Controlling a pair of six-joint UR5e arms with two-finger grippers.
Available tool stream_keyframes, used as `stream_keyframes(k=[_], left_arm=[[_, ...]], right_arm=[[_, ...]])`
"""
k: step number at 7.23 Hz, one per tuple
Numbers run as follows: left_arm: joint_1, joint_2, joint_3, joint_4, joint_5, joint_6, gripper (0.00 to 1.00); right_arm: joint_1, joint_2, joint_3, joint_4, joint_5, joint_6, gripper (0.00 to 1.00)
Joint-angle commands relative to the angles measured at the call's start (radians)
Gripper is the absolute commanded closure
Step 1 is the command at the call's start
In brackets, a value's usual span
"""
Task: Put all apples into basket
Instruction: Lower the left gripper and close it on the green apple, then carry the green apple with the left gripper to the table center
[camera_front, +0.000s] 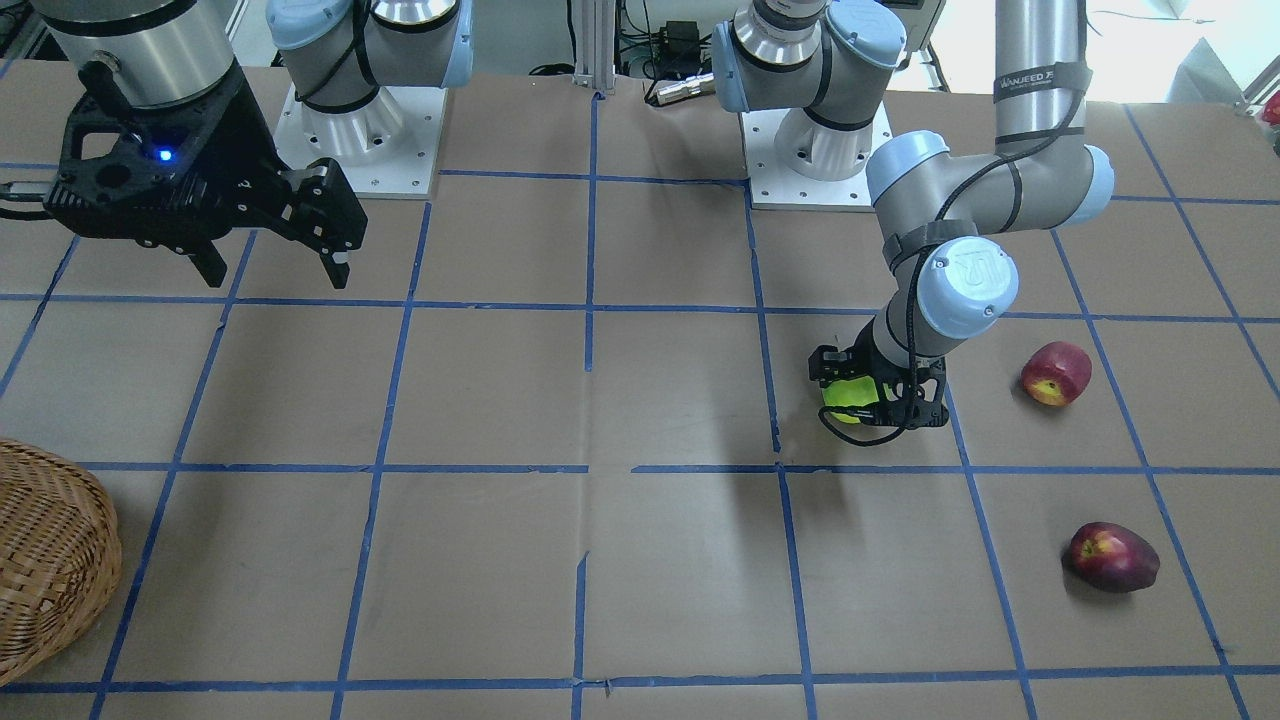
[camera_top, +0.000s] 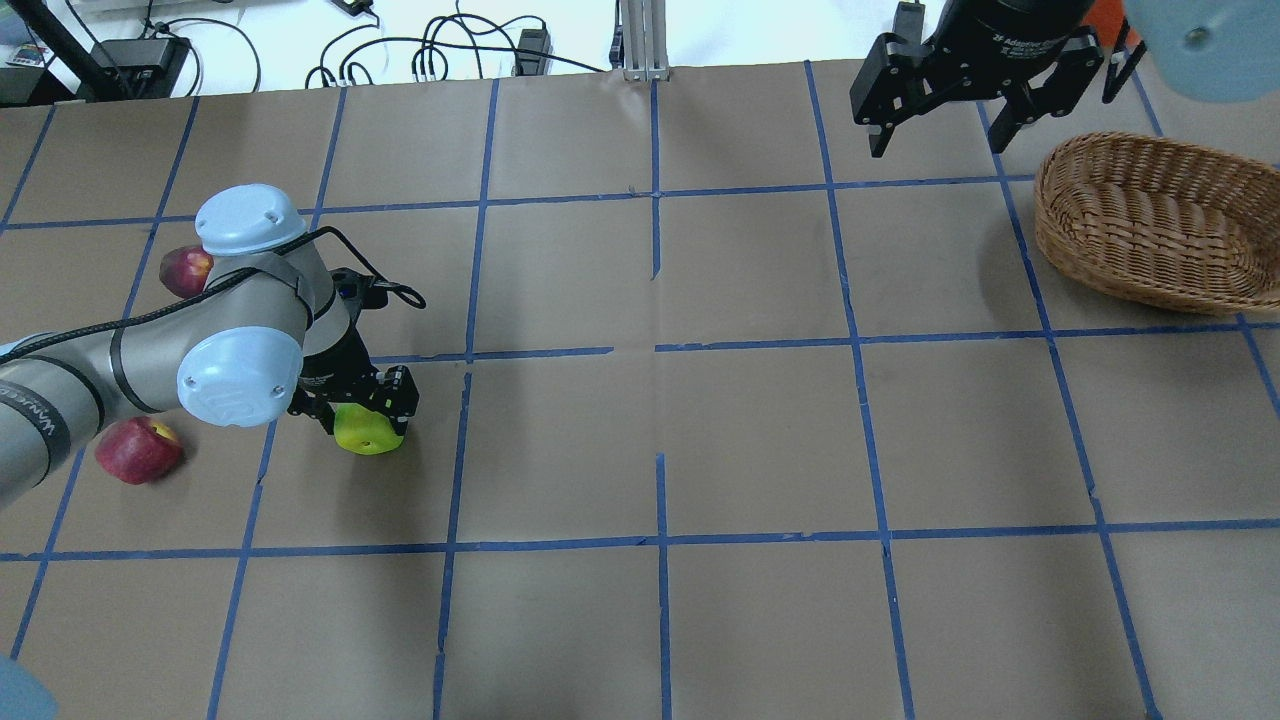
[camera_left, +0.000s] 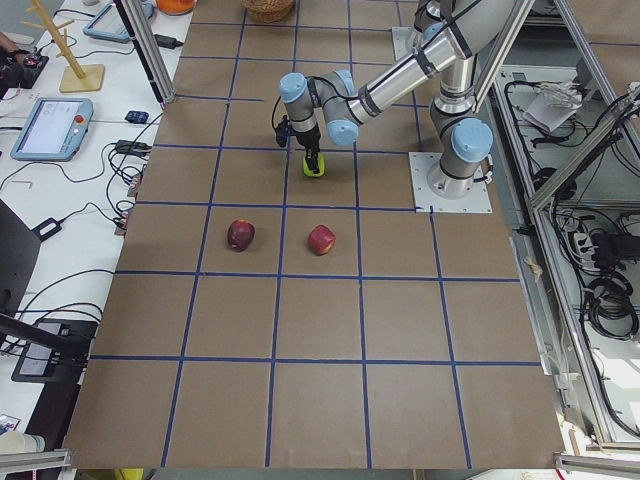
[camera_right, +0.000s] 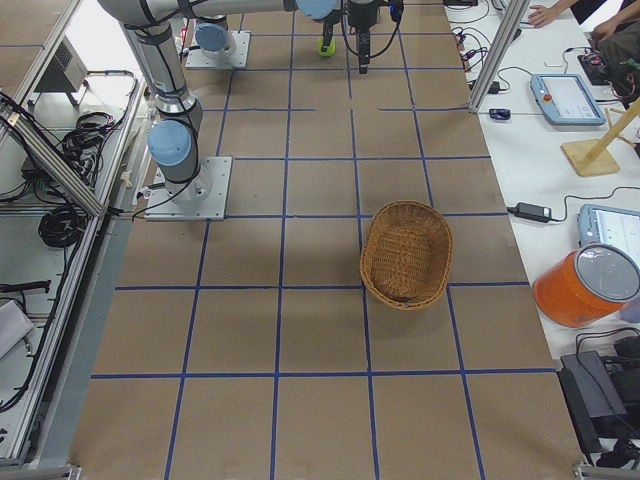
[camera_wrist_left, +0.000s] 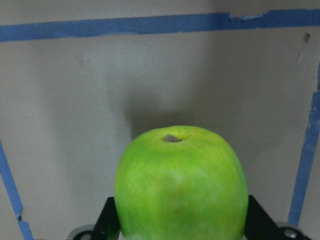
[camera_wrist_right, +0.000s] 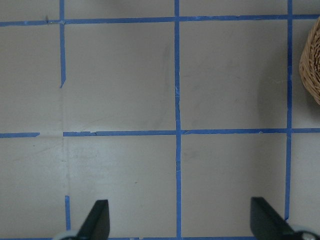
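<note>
Left gripper (camera_top: 362, 415) had its fingers clamped tight on the green apple (camera_wrist_left: 181, 185), low over the taped table (camera_top: 760, 440). Seen from overhead, one red apple (camera_top: 138, 450) sat at its 9 o'clock. The other red apple (camera_top: 185, 270) was at 10, half hidden behind the left arm (camera_top: 250, 330). The wicker basket (camera_top: 1120, 260) was way off between 2 and 3 o'clock. The right gripper (camera_top: 940, 145) hung near it, spread wide and holding nothing.

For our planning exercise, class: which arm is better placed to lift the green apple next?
Left. The left gripper is clamped around the green apple. The right gripper hangs open and empty beside the wicker basket, far across the table.
</note>
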Motion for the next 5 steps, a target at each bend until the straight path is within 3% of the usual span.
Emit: stream_keyframes(k=[1, 2, 4, 5], left_arm=[[-0.048, -0.019, 0.122, -0.048, -0.102, -0.202, 0.70], [-0.115, -0.031, 0.172, -0.068, -0.190, -0.337, 0.70], [-0.284, -0.089, 0.231, 0.031, -0.250, -0.674, 0.70], [-0.374, -0.124, 0.248, 0.112, -0.370, -0.767, 0.70]], right_arm=[[0.000, 0.000, 0.002, -0.003, 0.000, 0.000, 0.00], [0.002, 0.000, 0.002, -0.003, 0.000, 0.000, 0.00], [0.000, 0.000, 0.002, -0.003, 0.000, 0.000, 0.00], [0.000, 0.000, 0.002, -0.003, 0.000, -0.002, 0.00]])
